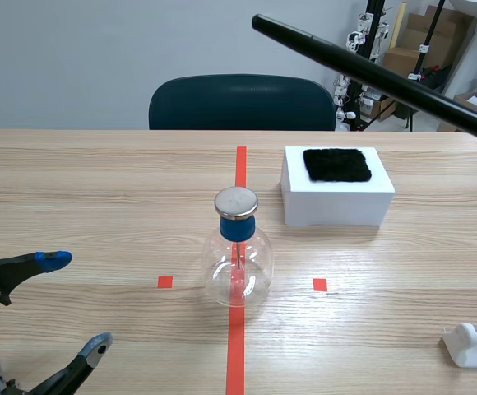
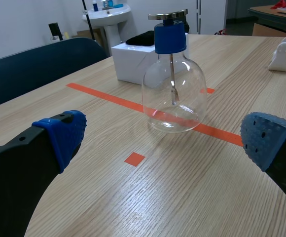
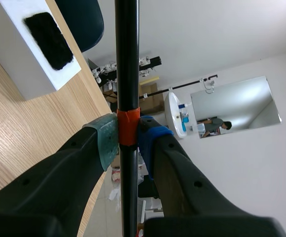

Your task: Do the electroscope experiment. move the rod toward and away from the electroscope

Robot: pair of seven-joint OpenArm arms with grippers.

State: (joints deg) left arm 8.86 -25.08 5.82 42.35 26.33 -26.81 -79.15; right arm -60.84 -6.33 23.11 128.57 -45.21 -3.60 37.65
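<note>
Near left, your left gripper (image 1: 76, 303) rests low, fingers spread wide, grasping nothing. Centre, the electroscope (image 1: 237, 255) stands upright on the worktop (image 1: 99, 189). Right, your right gripper (image 3: 128, 140) has its fingers clenched on the black rod (image 1: 370, 70), high above the white box (image 1: 337, 210). Judged step: the approach. Next, lower the rod's tip toward the metal cap (image 1: 236, 202), clearing the box's edge; open room lies leftward.

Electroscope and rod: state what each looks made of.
Electroscope flask: clear glass, possibly plastic; see-through with glints. Its top disc: brushed metal, dull grey sheen. Blue collar: likely plastic or rubber, matte. Rod: black, smooth, faint sheen; probably plastic, cannot be sure.
</note>
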